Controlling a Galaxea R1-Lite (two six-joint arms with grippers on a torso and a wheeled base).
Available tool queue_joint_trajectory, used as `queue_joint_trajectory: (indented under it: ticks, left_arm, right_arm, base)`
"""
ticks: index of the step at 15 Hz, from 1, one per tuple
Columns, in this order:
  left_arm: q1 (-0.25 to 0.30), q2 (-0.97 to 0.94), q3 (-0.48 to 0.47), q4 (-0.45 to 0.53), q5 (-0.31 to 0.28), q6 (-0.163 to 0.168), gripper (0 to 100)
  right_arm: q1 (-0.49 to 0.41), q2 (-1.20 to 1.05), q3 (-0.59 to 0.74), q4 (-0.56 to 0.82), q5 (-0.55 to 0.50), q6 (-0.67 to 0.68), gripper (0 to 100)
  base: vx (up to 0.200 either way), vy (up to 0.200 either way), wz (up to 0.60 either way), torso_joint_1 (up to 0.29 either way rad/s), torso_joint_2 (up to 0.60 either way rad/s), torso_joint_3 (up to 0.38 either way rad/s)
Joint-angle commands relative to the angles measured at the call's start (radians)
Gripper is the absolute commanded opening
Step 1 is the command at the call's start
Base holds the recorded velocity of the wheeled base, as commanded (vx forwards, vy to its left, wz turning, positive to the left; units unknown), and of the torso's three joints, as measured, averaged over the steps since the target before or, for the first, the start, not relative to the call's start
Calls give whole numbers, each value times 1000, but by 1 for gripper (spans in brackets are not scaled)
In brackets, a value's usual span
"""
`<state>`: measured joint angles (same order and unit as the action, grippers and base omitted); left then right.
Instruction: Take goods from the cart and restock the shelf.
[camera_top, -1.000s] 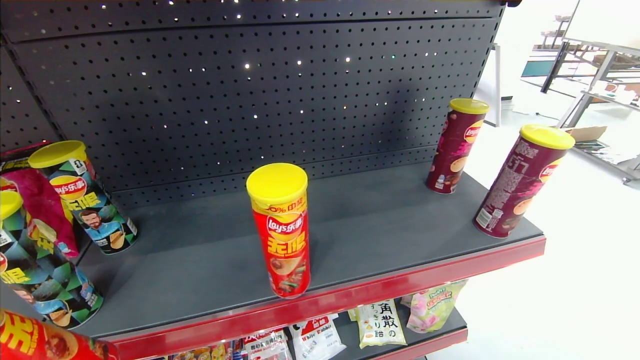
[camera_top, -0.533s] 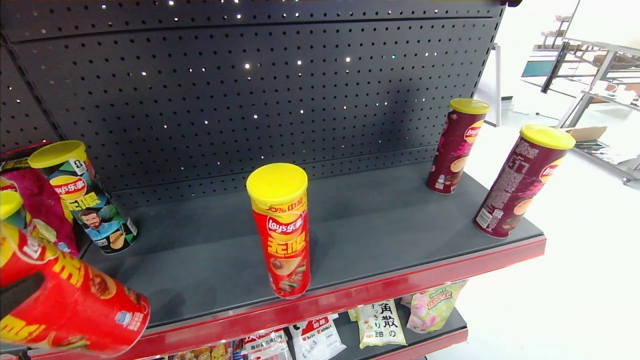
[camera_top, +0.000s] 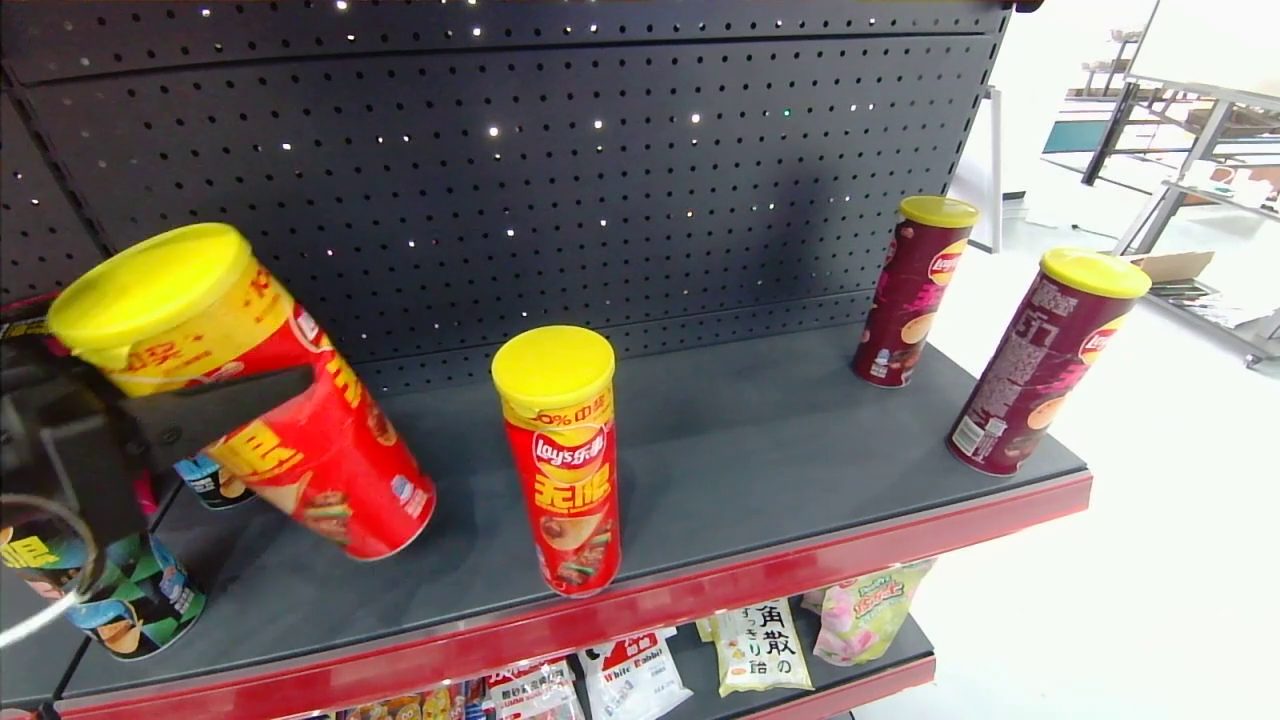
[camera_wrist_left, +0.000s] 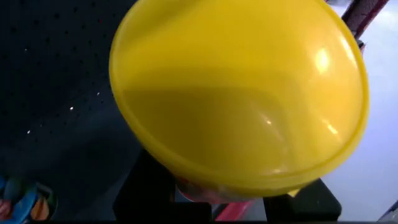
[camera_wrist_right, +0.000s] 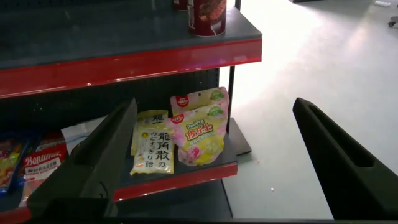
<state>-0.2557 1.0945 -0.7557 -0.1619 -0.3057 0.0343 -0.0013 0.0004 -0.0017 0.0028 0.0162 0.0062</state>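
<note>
The dark grey shelf board with a red front lip (camera_top: 760, 450) already carried an upright red cylindrical crisp can with a yellow plastic lid (camera_top: 565, 460) at its front edge, and every place here is given from that can. To its left, the left pincer (camera_top: 200, 415) was clamped on a second red crisp can with a yellow lid (camera_top: 250, 390). 1 black finger (camera_top: 215, 405) crossed the can's upper body. The held can was tilted, lid leaning away from the standing can and base angled toward it, low over the board. Whether the base touched the board could not be told. In the left wrist view its yellow lid (camera_wrist_left: 239, 93) sat between the pincer's 2 black fingers. Farther left, partly behind the arm, stood 2 dark patterned cans (camera_top: 130, 600). Well to the right stood 2 maroon cans with yellow lids (camera_top: 910, 290), with bare board between them and the standing can. Below it, bags of sweets (camera_top: 760, 645) lay on the lower shelf. The right pincer (camera_wrist_right: 217, 168) was spread apart and empty, low near that lower shelf. The restocking looked partly done: this can had reached the shelf but seemed yet to be stood upright and released, and the bare stretches suggested more goods were due.
</note>
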Motion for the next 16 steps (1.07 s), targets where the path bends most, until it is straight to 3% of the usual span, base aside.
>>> queue_joint_trajectory:
  ticks: [1,5,9,16]
  left_arm:
    - [-43,311,-228,-28,13,-22,0]
    - [-53,521,-389,-28,34,-16,0]
    - [-62,642,-487,-33,34,-16,0]
    - [-109,733,-534,-77,80,-16,0]
  right_arm:
    - [0,0,0,0,1,0,100]
    - [0,0,0,0,1,0,100]
    - [0,0,0,0,1,0,100]
    - [0,0,0,0,1,0,100]
  base:
    - [0,0,0,0,0,0]
    - [0,0,0,0,0,0]
    - [0,0,0,0,0,0]
    - [0,0,0,0,0,0]
